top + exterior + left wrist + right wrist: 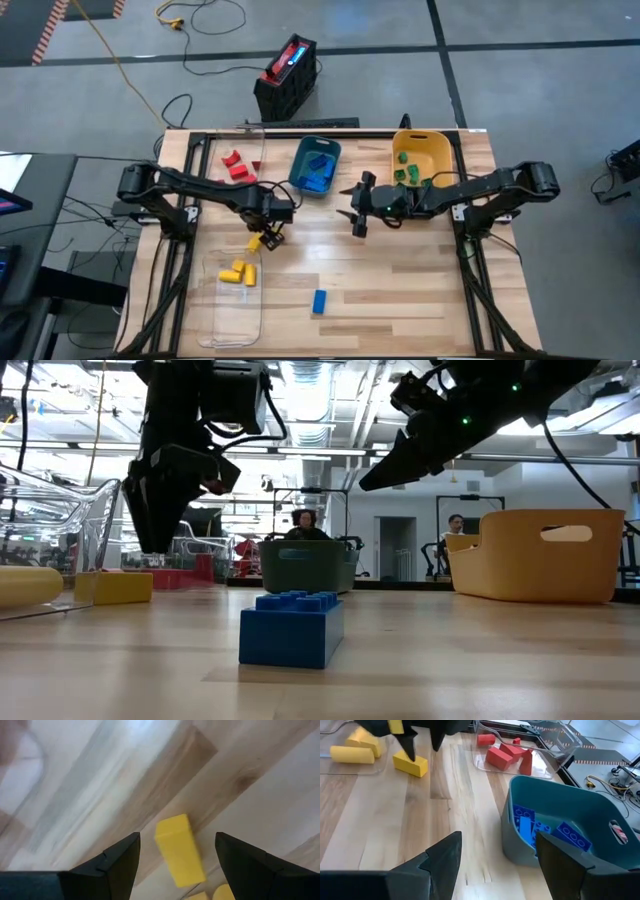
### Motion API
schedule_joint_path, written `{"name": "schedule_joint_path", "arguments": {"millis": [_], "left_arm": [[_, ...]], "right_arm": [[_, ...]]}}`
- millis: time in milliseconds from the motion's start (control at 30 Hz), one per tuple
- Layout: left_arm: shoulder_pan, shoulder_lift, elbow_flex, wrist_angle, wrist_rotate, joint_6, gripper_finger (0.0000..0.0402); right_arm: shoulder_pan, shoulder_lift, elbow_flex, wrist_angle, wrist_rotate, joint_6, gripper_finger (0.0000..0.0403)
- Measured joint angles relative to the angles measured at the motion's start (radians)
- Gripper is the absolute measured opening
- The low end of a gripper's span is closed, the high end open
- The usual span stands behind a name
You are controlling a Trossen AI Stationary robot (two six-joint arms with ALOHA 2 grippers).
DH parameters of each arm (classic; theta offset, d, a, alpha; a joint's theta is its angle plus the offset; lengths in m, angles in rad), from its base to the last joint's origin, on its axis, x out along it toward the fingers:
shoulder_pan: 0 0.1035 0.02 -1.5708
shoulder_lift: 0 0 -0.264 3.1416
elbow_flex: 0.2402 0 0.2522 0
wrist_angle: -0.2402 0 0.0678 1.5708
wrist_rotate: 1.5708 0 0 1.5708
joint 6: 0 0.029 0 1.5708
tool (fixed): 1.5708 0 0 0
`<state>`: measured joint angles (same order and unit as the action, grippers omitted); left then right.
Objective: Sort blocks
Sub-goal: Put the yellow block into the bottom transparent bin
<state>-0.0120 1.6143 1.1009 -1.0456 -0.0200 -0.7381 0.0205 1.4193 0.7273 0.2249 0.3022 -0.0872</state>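
Note:
A yellow block (179, 851) lies flat on the wooden table, just outside the near clear tray (232, 300). My left gripper (271, 229) points down over it, open. Its two fingers stand on either side of the block, above it and apart from it. My right gripper (358, 220) hangs open in the air near the table's middle, slanting down, holding nothing. A blue block (292, 628) rests on its base near the front edge. More yellow blocks (238, 272) lie in the near tray, and red blocks (502, 755) lie in the far clear tray.
A teal bin (316, 165) holding blue blocks stands at the back centre. A yellow bin (420, 158) holding green blocks stands at the back right. Bare wood lies between the arms and toward the near right. A black crate (287, 78) sits on the floor beyond the table.

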Motion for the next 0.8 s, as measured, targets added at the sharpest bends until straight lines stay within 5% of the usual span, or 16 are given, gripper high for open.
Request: {"name": "schedule_joint_path", "arguments": {"millis": [667, 800], "left_arm": [[-0.022, 0.04, -0.107, 0.097, 0.068, 0.025, 0.025], [-0.022, 0.04, -0.108, 0.104, 0.06, 0.071, 0.0221]], "right_arm": [[-0.001, 0.0, 0.0, -0.005, 0.0, 0.008, 0.0265], [-0.001, 0.0, 0.0, -0.004, 0.0, 0.008, 0.0265]]}}
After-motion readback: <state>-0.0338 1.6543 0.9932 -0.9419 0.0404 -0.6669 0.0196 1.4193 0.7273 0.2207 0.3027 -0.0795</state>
